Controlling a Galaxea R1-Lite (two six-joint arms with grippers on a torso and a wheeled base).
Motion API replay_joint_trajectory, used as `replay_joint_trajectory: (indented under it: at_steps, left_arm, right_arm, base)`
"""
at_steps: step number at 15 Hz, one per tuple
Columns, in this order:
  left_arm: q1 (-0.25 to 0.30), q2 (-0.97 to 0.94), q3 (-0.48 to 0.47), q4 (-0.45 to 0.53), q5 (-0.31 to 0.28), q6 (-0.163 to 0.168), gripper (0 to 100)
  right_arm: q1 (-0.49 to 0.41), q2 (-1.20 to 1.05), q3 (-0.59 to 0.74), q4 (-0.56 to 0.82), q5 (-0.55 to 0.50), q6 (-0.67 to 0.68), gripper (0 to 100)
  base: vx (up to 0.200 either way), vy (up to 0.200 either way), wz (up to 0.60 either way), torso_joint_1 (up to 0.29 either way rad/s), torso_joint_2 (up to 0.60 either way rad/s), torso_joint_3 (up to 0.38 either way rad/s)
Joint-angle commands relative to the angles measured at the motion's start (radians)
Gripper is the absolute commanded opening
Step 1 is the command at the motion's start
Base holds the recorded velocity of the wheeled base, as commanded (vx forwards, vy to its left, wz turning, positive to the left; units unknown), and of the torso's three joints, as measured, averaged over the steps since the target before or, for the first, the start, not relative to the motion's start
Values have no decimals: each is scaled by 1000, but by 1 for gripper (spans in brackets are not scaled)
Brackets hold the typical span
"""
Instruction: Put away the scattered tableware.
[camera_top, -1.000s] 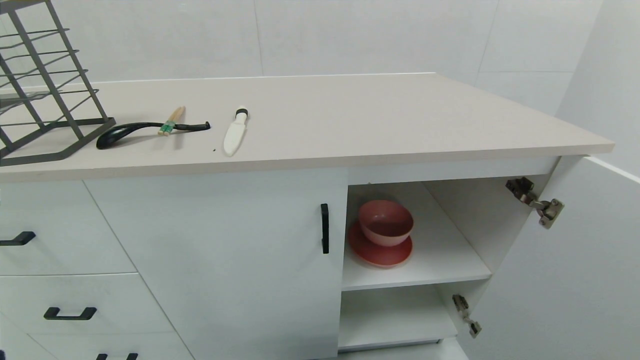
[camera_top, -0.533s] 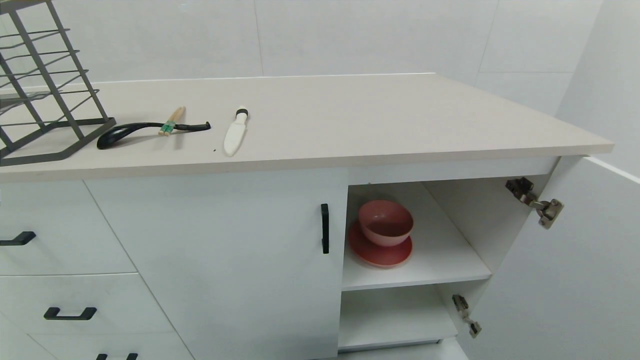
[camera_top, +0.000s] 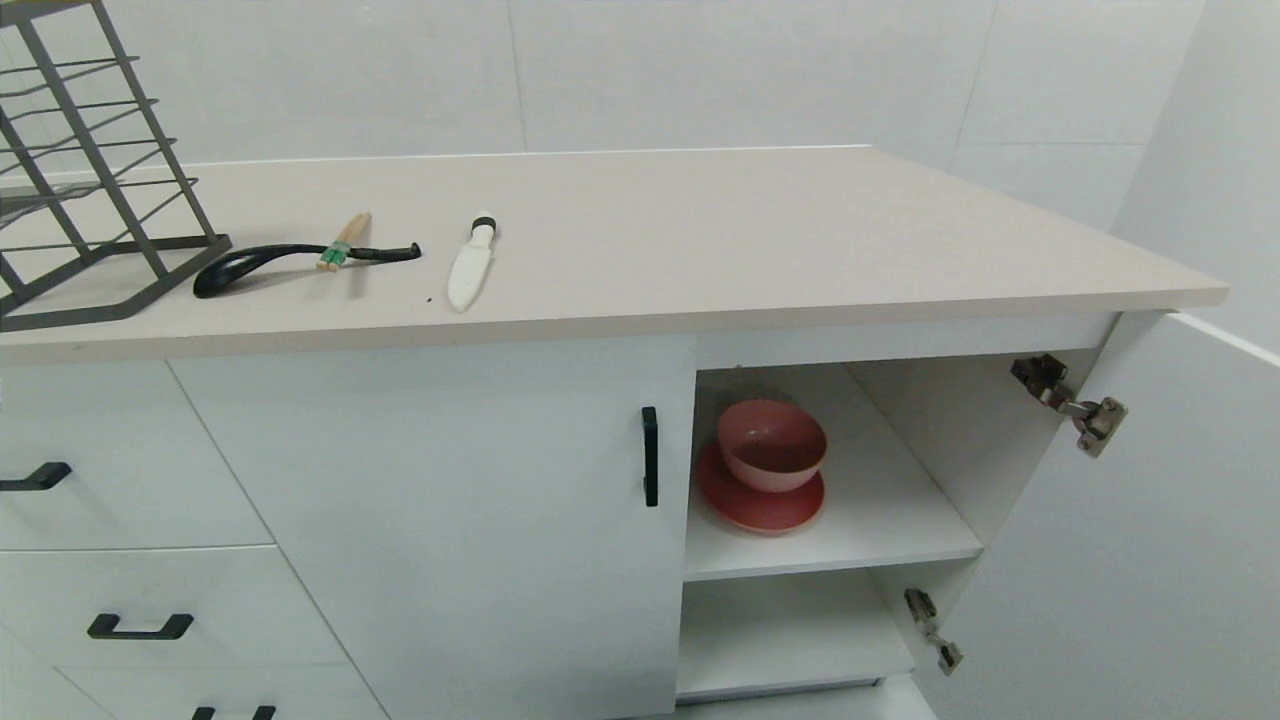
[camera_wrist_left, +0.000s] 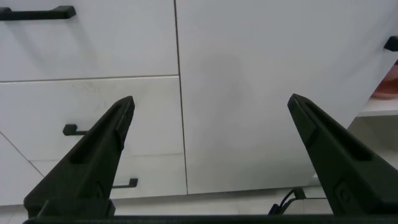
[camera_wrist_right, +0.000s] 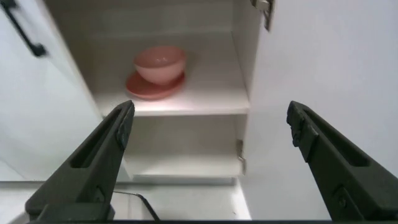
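Already the pink bowl (camera_top: 771, 445) sits on the red plate (camera_top: 760, 505) inside the open cabinet (camera_top: 880, 520), while the black spoon (camera_top: 290, 262), chopsticks (camera_top: 342, 242) and white knife (camera_top: 470, 265) lie on the countertop's (camera_top: 750, 230) left; the left gripper (camera_wrist_left: 211, 102) and right gripper (camera_wrist_right: 210, 107) gape empty.

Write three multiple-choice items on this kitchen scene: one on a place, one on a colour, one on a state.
1. The pink bowl sits: A in the wire rack; B on the red plate on the upper shelf; C in a drawer.
2. The spoon on the countertop is: A black; B red; C white.
3. The right-hand cabinet door is: A shut; B open; C missing.

Key: B, the bowl rests on the plate on that shelf; A, its whole length is black; B, it is swung aside with its hinges bared.
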Motion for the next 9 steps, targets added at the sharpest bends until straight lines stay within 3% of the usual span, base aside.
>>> replay_joint_trajectory:
  at_steps: [1,9]
  left_arm:
    - [0,0,0,0,-1,0,100]
    - [0,0,0,0,-1,-1,100]
  right_arm:
    - [-1,3,-2,36,-30,-31,100]
    - [-1,3,1,23,-32,-37,100]
  base:
    - [-200,0,0,12,2,-2]
    - [-200,0,0,2,0,0]
